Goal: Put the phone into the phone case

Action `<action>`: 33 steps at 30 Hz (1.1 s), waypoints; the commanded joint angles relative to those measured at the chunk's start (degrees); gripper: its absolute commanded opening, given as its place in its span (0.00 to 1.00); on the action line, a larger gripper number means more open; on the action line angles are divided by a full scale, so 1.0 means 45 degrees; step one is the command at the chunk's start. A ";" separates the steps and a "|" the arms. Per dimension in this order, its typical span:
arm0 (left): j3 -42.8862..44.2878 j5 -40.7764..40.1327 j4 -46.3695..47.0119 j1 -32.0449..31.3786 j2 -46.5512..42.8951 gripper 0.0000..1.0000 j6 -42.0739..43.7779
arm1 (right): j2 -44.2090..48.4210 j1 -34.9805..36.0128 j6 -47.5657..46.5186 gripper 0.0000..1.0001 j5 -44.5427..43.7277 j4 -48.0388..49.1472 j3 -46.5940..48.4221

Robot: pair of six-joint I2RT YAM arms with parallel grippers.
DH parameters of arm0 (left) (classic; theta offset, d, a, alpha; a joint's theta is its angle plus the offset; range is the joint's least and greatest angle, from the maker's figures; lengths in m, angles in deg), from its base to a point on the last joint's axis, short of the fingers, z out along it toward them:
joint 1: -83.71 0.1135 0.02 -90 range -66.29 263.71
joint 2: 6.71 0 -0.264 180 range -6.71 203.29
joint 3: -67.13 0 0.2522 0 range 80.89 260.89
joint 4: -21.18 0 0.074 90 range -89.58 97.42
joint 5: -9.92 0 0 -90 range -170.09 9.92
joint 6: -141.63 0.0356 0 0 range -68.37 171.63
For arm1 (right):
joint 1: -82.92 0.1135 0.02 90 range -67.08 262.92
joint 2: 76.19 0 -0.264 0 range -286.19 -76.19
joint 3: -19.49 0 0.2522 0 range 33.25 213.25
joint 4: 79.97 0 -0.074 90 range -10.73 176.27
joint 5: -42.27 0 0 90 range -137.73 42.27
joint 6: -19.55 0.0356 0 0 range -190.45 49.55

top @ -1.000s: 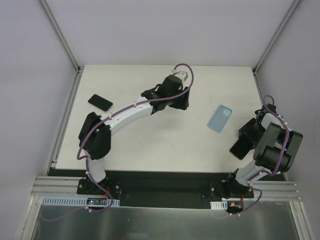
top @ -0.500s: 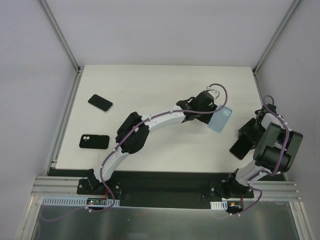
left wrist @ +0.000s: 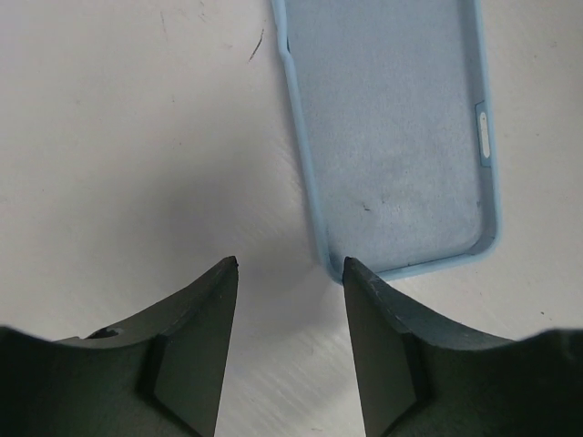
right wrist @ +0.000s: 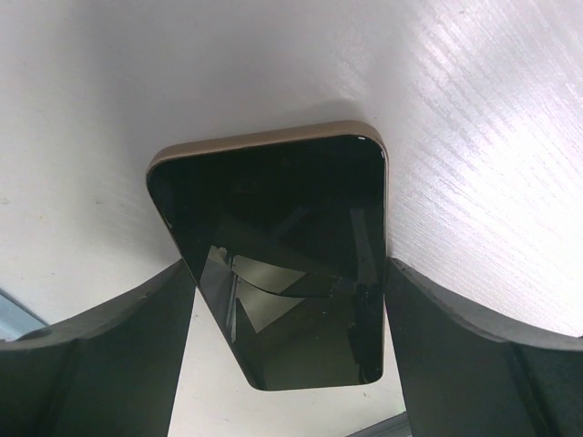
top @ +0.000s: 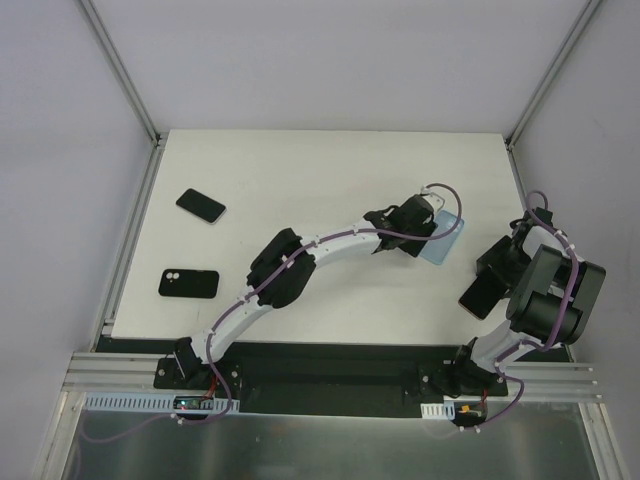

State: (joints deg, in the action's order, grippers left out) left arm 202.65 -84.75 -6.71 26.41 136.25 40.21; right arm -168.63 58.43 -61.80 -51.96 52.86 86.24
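Your left claw (left wrist: 290,264) is released: its two matte black, wedge-shaped fingers (left wrist: 196,346) stand apart with only bare white surface (left wrist: 137,137) between their tips, and they grasp nothing. Just ahead of them lies the phone case (left wrist: 392,118), a pale blue rounded rectangle lying open side up, with a soft, felt-like lining, a smooth raised rim and a small slot cut into its right wall. Its near corner sits just beside the inner edge of the right-hand finger, and you cannot tell from the wrist view whether the two touch. From above you see the case flat on the right half of the surface, with the left arm stretched across to it. Your right claw (right wrist: 287,264) is grasping the phone (right wrist: 273,228) across its width. The phone is a slim slab with rounded corners, a glossy black glass face full of reflections and a tan, metallic-looking edge band, and one black finger bears on each long side. It is near the right edge of the surface, close to the case but apart from it, on the side toward the arm bases. Far to the left lie a glossy dark handset (top: 201,205) and a matte black rectangle (top: 188,284) with two round lens rings, both flat and well apart from either claw
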 commanded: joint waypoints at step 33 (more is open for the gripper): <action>0.0248 -0.0486 -0.0063 -0.0431 0.0497 0.26 -0.0177 | -0.0277 0.0247 0.0188 0.70 0.1584 0.0295 -0.0077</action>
State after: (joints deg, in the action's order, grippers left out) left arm 204.72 -85.73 -5.71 24.80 138.52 39.14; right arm -168.63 58.43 -62.04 -51.65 52.84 86.27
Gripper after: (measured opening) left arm 0.276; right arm 0.804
